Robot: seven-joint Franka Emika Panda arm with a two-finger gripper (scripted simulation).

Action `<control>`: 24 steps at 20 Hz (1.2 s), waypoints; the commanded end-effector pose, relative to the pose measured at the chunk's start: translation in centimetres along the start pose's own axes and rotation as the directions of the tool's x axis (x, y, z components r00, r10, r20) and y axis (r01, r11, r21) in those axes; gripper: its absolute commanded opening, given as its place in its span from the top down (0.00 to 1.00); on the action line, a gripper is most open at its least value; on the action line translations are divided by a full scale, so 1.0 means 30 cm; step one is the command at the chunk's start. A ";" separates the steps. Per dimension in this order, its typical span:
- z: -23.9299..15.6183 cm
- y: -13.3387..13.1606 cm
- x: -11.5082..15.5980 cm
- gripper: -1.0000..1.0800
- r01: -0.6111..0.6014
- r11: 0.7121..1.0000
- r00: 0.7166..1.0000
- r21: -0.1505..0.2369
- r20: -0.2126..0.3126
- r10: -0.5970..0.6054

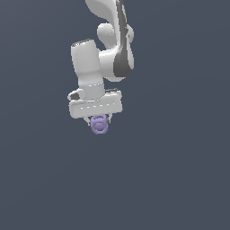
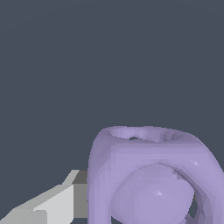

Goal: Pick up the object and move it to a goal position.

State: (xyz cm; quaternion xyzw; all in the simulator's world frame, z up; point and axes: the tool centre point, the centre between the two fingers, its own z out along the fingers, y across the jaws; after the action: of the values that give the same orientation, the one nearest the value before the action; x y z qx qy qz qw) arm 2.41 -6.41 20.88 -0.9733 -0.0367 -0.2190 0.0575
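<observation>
The object [image 1: 99,125] is a small lavender-purple lumpy item with loop-like holes. It sits between the fingers of my gripper [image 1: 99,122], right under the white gripper bar [image 1: 95,107]. The fingers show on either side of it. In the wrist view the object [image 2: 148,175] fills the lower right of the frame close up, with one white finger [image 2: 52,203] pressed against its side. The other finger is hidden. The gripper is shut on the object. No goal marker shows in either view.
The arm [image 1: 114,40] comes down from the top of the exterior view. All around is a plain dark grey-blue surface [image 1: 179,179] with no other objects or edges in view.
</observation>
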 end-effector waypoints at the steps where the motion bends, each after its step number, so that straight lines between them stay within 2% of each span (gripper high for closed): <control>1: -0.036 0.019 0.032 1.00 0.013 1.000 0.999 0.010 -0.031 -0.013; 13: -0.202 0.107 0.162 1.00 0.071 0.996 0.983 0.054 -0.172 -0.061; 24: -0.380 0.194 0.274 1.00 0.134 0.987 0.945 0.091 -0.311 -0.100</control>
State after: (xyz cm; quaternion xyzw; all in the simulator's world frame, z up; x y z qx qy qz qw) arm 5.46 -12.80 33.16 -0.9240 -0.0931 -0.3571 0.1003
